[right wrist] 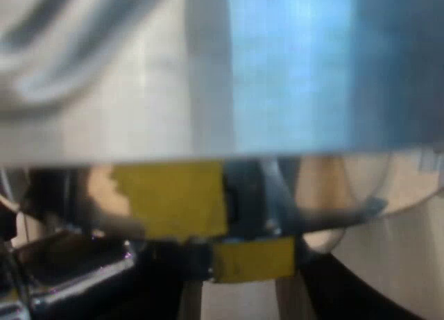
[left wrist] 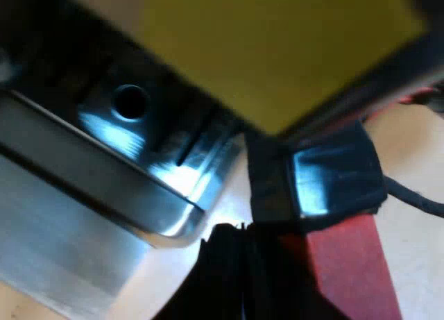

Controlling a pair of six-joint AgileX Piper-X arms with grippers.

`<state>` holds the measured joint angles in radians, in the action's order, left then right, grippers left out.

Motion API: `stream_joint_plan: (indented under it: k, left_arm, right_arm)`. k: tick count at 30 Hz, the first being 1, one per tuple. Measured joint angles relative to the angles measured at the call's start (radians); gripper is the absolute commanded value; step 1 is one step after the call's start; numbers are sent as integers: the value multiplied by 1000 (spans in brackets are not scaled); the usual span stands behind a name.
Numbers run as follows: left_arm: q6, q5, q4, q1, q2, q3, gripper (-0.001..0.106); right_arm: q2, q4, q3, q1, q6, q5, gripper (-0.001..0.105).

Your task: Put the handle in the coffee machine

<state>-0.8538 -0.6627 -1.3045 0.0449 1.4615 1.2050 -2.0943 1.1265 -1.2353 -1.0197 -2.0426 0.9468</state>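
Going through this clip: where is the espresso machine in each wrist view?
Left wrist view: machine, brushed metal with a shiny rim, next to a red piece, likely the handle's end.
Right wrist view: machine, a metal panel bordering the yellow surface.
Shared landmark: the yellow surface, beside the machine in both.

Pale beige tabletop — steel espresso machine on it.

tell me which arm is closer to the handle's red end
Left. The red end lies right at the left arm, by the machine's metal edge. The right arm is close against the machine's metal body instead.
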Motion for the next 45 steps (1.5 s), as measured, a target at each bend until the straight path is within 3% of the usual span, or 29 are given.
stream_joint_plan:
  k: [9, 12, 19, 24, 29, 34, 41, 42, 44, 45]
  left_arm:
    - [0, 4, -33, -1, -19, 0, 0]
    - [-53, -2, -47, 1, -31, 0, 0]
    - [-87, -4, -44, -12, -34, -15, 0]
    - [-174, -20, 30, -23, -78, -101, 0]
    - [-248, 5, 139, -25, -177, -198, 0]
    - [-339, 22, 200, -46, -220, -221, 0]
    - [-405, 89, 218, -130, -220, -224, 0]
    - [-414, 96, 222, -143, -220, -224, 0]
    - [-429, 90, 224, -151, -220, -224, 0]
    - [-436, 85, 221, -154, -220, -224, 0]
  right_arm:
    - [0, 5, 0, -2, 0, 13, 29]
    - [0, 7, 0, -2, 0, 15, 29]
    - [0, 7, 2, -2, 1, 24, 29]
    - [0, 10, 4, -2, 6, 39, 29]
    - [0, 13, 4, -2, 7, 39, 29]
    - [0, 13, 5, -2, 7, 39, 29]
    - [0, 16, 8, -2, 10, 53, 29]
    - [0, 16, 7, -2, 8, 58, 29]
    - [111, -139, 40, 2, -91, 61, 29]
    - [121, -157, 43, 2, -98, 58, 29]
